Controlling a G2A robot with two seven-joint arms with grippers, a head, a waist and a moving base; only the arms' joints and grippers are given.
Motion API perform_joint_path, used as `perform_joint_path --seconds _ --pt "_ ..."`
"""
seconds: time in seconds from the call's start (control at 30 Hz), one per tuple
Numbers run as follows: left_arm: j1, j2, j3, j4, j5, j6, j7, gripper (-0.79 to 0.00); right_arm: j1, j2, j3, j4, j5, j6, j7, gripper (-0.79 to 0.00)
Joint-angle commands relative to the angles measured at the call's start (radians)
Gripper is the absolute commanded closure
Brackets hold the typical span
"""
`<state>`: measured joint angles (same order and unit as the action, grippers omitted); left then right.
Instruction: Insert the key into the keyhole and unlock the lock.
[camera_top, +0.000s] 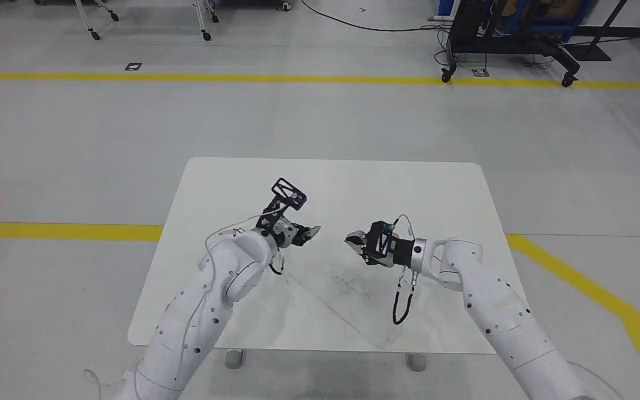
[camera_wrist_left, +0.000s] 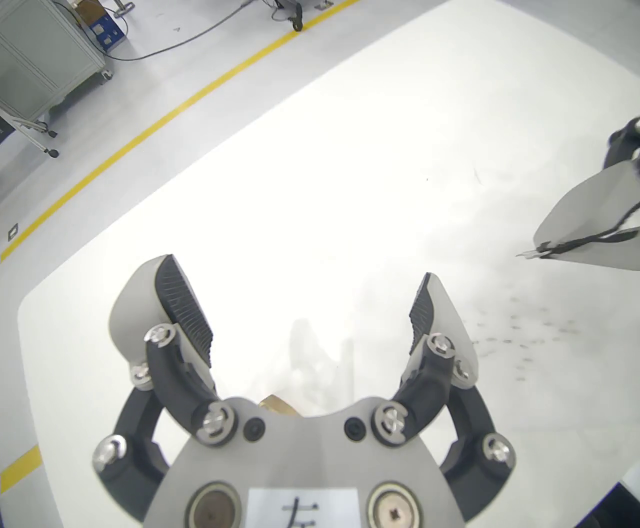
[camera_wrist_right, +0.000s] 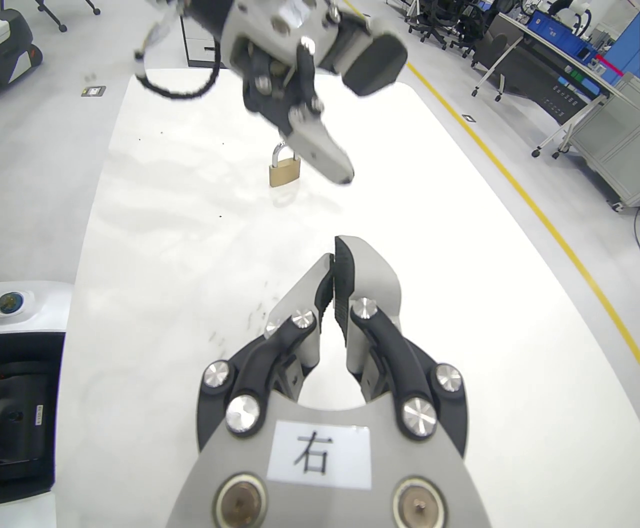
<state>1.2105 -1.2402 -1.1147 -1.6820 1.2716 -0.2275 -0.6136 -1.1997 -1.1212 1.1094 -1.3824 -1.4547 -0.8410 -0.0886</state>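
Note:
A small brass padlock (camera_wrist_right: 284, 172) with a silver shackle stands upright on the white table (camera_wrist_right: 450, 250). My left gripper (camera_wrist_left: 300, 280) hovers open just over it, one finger (camera_wrist_right: 322, 150) slanting down beside the lock. A sliver of the lock's brass (camera_wrist_left: 275, 401) shows under that gripper's base. My right gripper (camera_wrist_right: 334, 252) is shut, a short way from the lock and pointing towards it. A thin metal tip, the key (camera_wrist_left: 525, 255), sticks out of its closed fingertips (camera_wrist_left: 555, 240). From above, the left gripper (camera_top: 300, 236) and right gripper (camera_top: 353, 240) face each other over the table's middle.
Small dark scuff marks (camera_wrist_left: 520, 345) dot the table between the grippers. A yellow floor line (camera_top: 300, 77) runs beyond the far edge. Carts and desks (camera_wrist_right: 575, 75) stand well away from the table.

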Motion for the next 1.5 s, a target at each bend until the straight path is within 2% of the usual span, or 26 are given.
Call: perform_joint_path --seconds 0.0,0.03,0.2,0.33,0.4,0.5,0.53,0.67,0.73,0.8,0.87,0.97,1.03,1.13,1.27,1.33,1.4,1.47 --pt "0.057 0.018 -0.079 -0.077 0.013 -0.046 -0.019 -0.785 0.0 0.0 0.0 0.0 0.0 0.0 0.0 0.0" --pt "0.087 0.026 -0.112 -0.116 0.054 -0.059 -0.021 -0.785 0.0 0.0 0.0 0.0 0.0 0.0 0.0 0.0" --pt "0.087 0.026 -0.112 -0.116 0.054 -0.059 -0.021 -0.785 -0.008 -0.004 0.002 0.036 0.108 -0.03 -0.032 0.0" --pt "0.087 0.026 -0.112 -0.116 0.054 -0.059 -0.021 -0.785 0.022 -0.019 -0.017 0.138 0.364 -0.128 -0.014 0.0" --pt "0.096 0.026 -0.132 -0.097 0.052 -0.006 0.004 -0.785 0.038 -0.025 -0.026 0.184 0.472 -0.148 0.012 0.0" --pt "0.096 0.024 -0.178 -0.049 -0.173 -0.063 0.042 -0.785 0.066 -0.032 -0.041 0.237 0.643 -0.17 0.073 0.0" --pt "0.084 0.024 -0.215 0.002 -0.358 -0.14 0.032 -0.785 0.073 -0.034 -0.045 0.251 0.711 -0.17 0.103 0.0" --pt "0.013 0.03 -0.271 0.179 -0.74 -0.289 -0.089 -0.785 0.081 -0.032 -0.03 0.254 0.851 -0.147 0.146 0.0" --pt "-0.029 0.03 -0.27 0.274 -0.959 -0.359 -0.176 -0.785 0.081 -0.032 -0.03 0.254 0.851 -0.147 0.146 0.0" --pt "-0.075 0.029 -0.26 0.367 -1.17 -0.41 -0.282 -0.785 0.081 -0.032 -0.03 0.254 0.851 -0.147 0.146 0.0" --pt "-0.122 0.031 -0.24 0.439 -1.284 -0.432 -0.396 -0.785 0.081 -0.032 -0.03 0.254 0.851 -0.147 0.146 0.0" --pt "-0.165 0.029 -0.205 0.502 -1.374 -0.464 -0.47 -0.785 0.081 -0.032 -0.03 0.254 0.851 -0.147 0.146 0.0" --pt "-0.179 0.024 -0.179 0.533 -1.458 -0.471 -0.505 -0.785 0.077 -0.034 -0.031 0.246 0.862 -0.141 0.138 0.0" --pt "-0.207 0.018 -0.127 0.568 -1.527 -0.464 -0.515 -0.785 0.066 -0.046 -0.08 0.229 0.985 -0.171 0.143 0.0" --pt "-0.233 0.016 -0.054 0.575 -1.472 -0.508 -0.471 -0.785 0.104 -0.069 -0.17 0.279 1.212 -0.171 0.218 0.0" --pt "-0.243 0.018 -0.024 0.579 -1.462 -0.53 -0.449 -0.742 0.142 -0.083 -0.217 0.329 1.324 -0.171 0.282 0.0" --pt "-0.25 0.02 -0.007 0.587 -1.462 -0.538 -0.441 -0.6 0.169 -0.093 -0.243 0.362 1.383 -0.171 0.324 0.0" --pt "-0.258 0.022 0.011 0.598 -1.459 -0.545 -0.434 -0.557 0.193 -0.102 -0.263 0.39 1.438 -0.171 0.353 0.0"
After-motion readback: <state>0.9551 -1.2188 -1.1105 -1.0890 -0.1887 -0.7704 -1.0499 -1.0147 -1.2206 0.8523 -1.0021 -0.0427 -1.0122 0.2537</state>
